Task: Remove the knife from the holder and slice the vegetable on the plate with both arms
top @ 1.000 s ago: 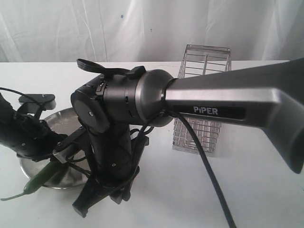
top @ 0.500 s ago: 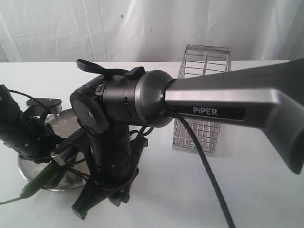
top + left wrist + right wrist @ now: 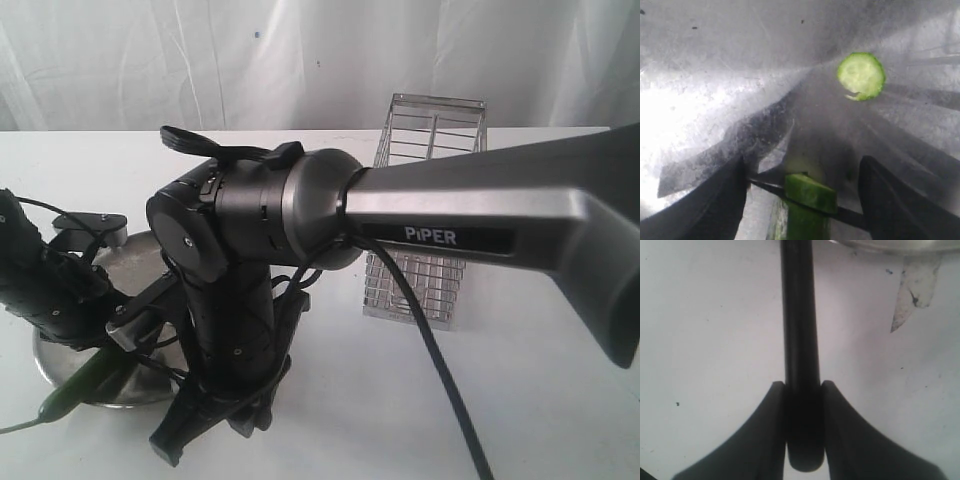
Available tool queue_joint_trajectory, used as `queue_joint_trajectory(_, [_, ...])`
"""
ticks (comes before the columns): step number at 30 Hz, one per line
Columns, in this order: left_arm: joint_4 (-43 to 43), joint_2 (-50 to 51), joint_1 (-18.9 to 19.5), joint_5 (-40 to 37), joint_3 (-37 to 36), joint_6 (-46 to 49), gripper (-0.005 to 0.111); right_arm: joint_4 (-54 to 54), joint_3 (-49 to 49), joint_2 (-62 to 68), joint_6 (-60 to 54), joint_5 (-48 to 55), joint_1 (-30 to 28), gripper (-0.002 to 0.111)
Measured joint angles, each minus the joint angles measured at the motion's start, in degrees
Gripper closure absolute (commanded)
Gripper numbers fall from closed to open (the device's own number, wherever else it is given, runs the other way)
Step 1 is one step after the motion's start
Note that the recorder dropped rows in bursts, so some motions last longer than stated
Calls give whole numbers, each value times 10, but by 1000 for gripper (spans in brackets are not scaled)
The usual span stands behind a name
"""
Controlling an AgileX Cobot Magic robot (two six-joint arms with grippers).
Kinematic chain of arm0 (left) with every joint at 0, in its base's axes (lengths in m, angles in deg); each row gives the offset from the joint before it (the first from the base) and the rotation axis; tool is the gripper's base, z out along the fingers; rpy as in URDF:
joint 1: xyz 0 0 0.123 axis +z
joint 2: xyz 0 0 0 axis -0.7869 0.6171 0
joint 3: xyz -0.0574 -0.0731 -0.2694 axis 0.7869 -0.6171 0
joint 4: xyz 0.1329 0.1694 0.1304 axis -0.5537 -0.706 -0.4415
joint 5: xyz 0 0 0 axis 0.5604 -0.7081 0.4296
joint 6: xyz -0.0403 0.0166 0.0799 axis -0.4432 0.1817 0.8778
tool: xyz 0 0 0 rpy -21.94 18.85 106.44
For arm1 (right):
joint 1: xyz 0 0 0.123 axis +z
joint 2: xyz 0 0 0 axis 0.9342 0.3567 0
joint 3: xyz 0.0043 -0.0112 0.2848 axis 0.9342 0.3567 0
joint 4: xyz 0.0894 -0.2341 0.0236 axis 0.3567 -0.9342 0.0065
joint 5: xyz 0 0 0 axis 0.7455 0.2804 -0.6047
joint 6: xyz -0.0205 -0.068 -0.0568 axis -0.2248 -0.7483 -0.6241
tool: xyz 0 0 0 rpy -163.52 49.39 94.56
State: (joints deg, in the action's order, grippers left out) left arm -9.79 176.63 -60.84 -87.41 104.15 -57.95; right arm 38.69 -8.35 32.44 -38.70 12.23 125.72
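Observation:
In the left wrist view the green vegetable (image 3: 807, 212) lies on the steel plate (image 3: 715, 100) between the fingers of my left gripper (image 3: 802, 200). Both fingers (image 3: 705, 205) stand apart from it, so the gripper is open. The knife's dark blade (image 3: 765, 186) crosses the vegetable just behind its cut end. One round pale slice (image 3: 861, 75) lies farther off on the plate. My right gripper (image 3: 802, 405) is shut on the knife's black handle (image 3: 800, 330). In the exterior view the vegetable (image 3: 75, 385) sticks out over the plate's (image 3: 130, 250) front-left rim.
The wire holder (image 3: 430, 150) stands at the back right on the white table, behind the right arm (image 3: 480, 215), which fills the middle of the view. Its cable (image 3: 440, 370) hangs toward the front. A torn mark (image 3: 912, 285) lies on the table near the plate's rim.
The left arm has shifted a little and the plate and vegetable have slid slightly left and toward the front. The right arm's wrist has hardly moved.

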Motion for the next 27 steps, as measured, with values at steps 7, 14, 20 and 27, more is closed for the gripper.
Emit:
queue_joint_trajectory(7, [-40,-69,0,-86,20,-11,40,-2,0,0,-1,0,1,108])
queue_joint_trajectory(14, [-64,-87,0,-103,21,-25,40,-4,0,0,1,0,1,108])
queue_joint_trajectory(20, [-64,-87,0,-105,21,-26,40,-5,0,0,1,-1,1,108])
queue_joint_trajectory(27, [-64,-79,-6,-74,3,-27,40,-5,0,0,1,-4,1,108])
